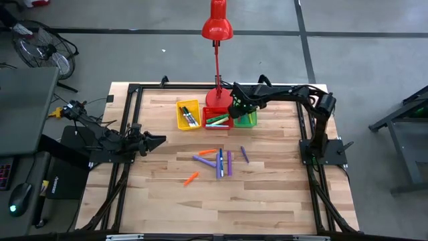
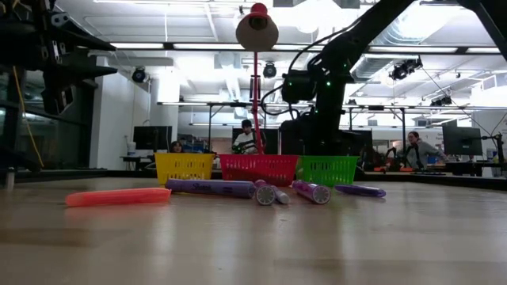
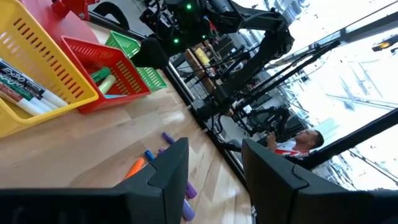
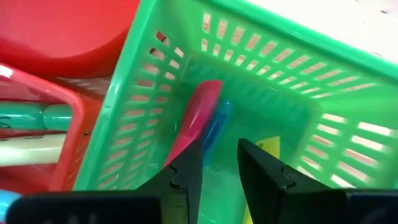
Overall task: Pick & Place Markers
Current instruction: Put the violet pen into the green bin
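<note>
Several markers lie loose on the wooden table: purple ones (image 1: 229, 163), (image 1: 245, 154), a blue-and-white one (image 1: 220, 163) and orange ones (image 1: 191, 178), (image 1: 208, 152). At the far side stand a yellow bin (image 1: 188, 114), a red bin (image 1: 217, 118) and a green bin (image 1: 245, 119), each with markers in it. My right gripper (image 4: 221, 168) hangs open over the green bin, pointing steeply down. Below its fingers, a pink marker (image 4: 198, 115) and a blue marker (image 4: 217, 124) lie on the bin's floor. My left gripper (image 1: 157, 140) waits open at the table's left.
A red desk lamp (image 1: 217, 27) stands on its base (image 1: 215, 99) right behind the red bin, close to my right arm. Black frame rails (image 1: 134, 90) run along the table's edges. People (image 2: 247, 136) sit in the room beyond the table.
</note>
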You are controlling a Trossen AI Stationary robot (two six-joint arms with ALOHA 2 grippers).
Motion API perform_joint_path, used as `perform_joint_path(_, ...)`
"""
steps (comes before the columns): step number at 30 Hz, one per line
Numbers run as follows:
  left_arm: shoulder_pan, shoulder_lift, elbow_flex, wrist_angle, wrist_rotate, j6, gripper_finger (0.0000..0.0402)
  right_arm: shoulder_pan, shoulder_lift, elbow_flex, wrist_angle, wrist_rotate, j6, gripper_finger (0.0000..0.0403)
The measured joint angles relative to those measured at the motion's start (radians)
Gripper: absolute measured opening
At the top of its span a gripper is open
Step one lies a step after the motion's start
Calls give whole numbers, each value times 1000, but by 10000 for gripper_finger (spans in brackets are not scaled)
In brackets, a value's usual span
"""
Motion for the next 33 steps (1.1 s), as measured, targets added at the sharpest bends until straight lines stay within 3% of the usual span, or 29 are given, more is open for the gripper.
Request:
perform_joint_path(14, 0, 0, 0, 0, 0, 0, 147, -1, -112, 0, -15, -16, -92, 102)
perform_joint_path(23, 0, 0, 0, -8, 9, 0, 147, 22, -187, 0, -57, -201, -94, 104)
perform_joint_path(33, 0, 0, 0, -12, 19, 11, 147, 141, -195, 0, -141, -339, -86, 104)
